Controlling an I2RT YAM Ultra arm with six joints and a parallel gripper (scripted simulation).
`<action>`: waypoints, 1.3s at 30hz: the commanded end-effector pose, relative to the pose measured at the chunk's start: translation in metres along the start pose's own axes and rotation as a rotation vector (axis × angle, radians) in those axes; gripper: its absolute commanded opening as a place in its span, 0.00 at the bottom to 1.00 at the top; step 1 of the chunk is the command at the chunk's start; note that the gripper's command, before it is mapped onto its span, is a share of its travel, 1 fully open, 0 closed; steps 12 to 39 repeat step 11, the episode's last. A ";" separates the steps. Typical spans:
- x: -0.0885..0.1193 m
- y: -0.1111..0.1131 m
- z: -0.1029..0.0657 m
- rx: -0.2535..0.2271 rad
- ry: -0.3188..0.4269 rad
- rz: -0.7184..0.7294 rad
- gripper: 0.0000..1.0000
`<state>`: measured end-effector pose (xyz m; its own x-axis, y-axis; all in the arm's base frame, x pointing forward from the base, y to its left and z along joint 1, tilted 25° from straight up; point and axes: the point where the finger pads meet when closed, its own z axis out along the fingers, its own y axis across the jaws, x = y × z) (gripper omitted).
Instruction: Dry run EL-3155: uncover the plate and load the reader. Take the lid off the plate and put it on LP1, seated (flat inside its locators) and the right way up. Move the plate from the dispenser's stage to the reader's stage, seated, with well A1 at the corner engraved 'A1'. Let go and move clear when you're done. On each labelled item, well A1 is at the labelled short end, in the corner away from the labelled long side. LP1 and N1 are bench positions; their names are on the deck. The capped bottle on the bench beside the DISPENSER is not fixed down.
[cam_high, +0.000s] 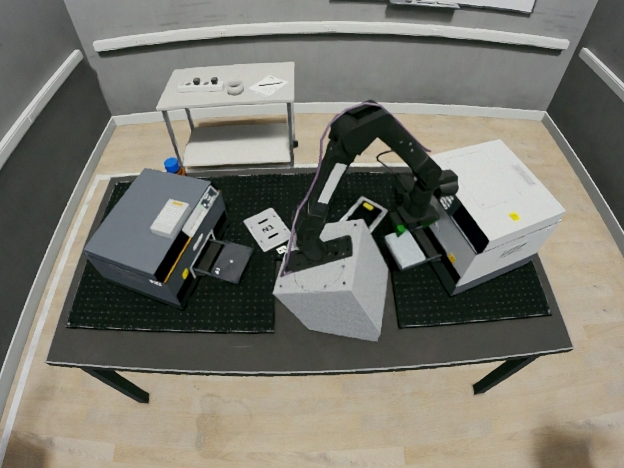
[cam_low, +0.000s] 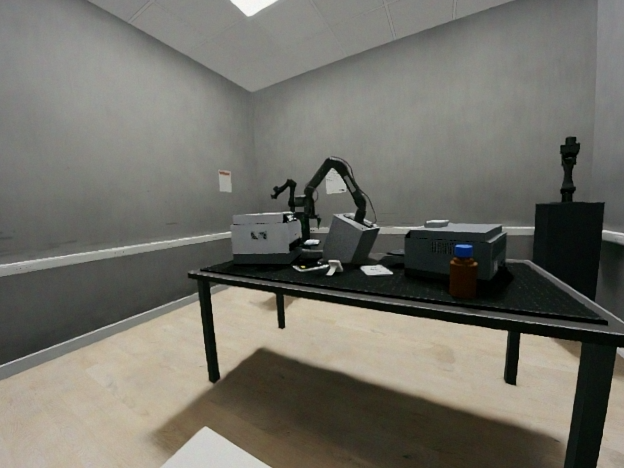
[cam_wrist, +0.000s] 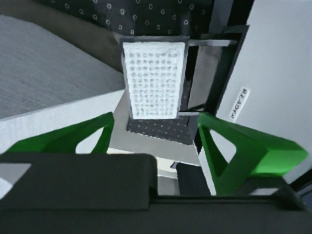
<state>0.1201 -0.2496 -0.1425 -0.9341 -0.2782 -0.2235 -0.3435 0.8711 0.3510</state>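
Ann: In the top view, where is the plate?

Ben: On the stage of the reader. The stage by the dispenser has no plate on it.

Ann: And the lid?

Ben: I can't tell. The frame with a yellow tag may be LP1, but I see no clear lid there.

Ann: What about the side view?

Ben: The tool is up above the plate. The bottle stands up, far from it.

Ann: Now the wrist view. Is the tool holding on?

Ben: No. Its fingers are wide apart, with nothing in them. The plate looks flat, but I can't read A1.

Ann: So what step is this?

Ben: I think it is the end of the plate move. Next, lift the tool straight up so it can't bump the plate. Then check that the plate sits flat, A1 is in its corner, and the lid is on LP1.
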 end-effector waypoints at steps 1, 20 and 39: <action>0.002 -0.008 -0.020 0.028 -0.002 -0.003 1.00; 0.000 0.000 -0.013 0.000 -0.002 0.001 1.00; 0.000 0.000 -0.013 0.000 -0.002 0.001 1.00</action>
